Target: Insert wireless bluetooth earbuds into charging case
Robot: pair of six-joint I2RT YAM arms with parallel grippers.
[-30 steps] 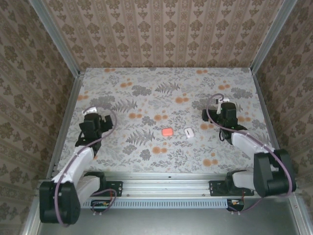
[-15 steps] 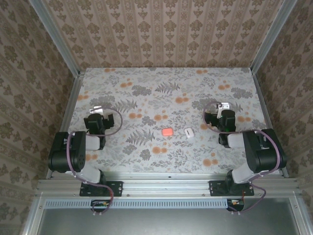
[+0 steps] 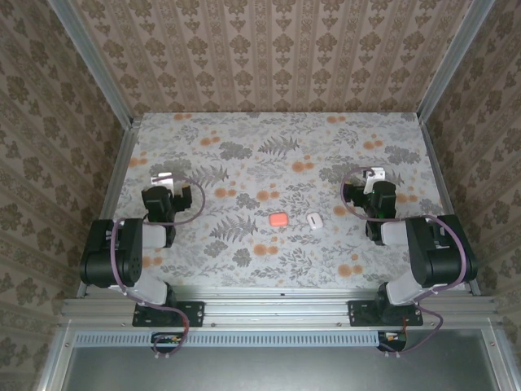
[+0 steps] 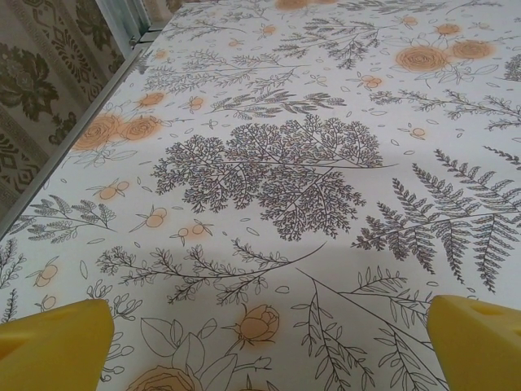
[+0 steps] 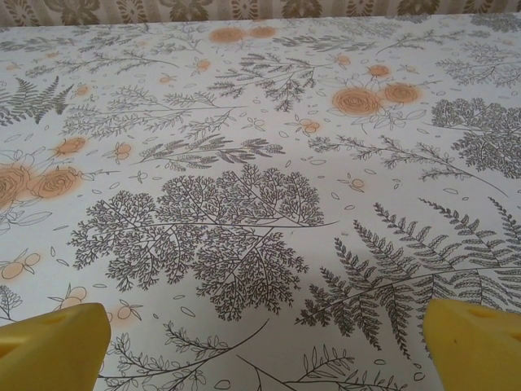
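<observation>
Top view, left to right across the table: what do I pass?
left gripper → pink case → white case → right gripper

I count two arms, the left arm (image 3: 122, 261) and the right arm (image 3: 431, 261). Each ends in one tool, so a left tool (image 3: 169, 187) and a right tool (image 3: 371, 184), two in all. Each tool carries two yellow fingertips (image 4: 53, 346), which makes four. One looping purple cable (image 3: 200, 204) hangs off each arm, so two cables. There is a single flower-printed counter (image 3: 269, 155), and on it lie two small rounded cases: one coral-pink case (image 3: 278, 219) and one white case (image 3: 314, 219). Three wallpapered walls (image 3: 269, 49) stand around the counter, one at the back and one on either side.
</observation>
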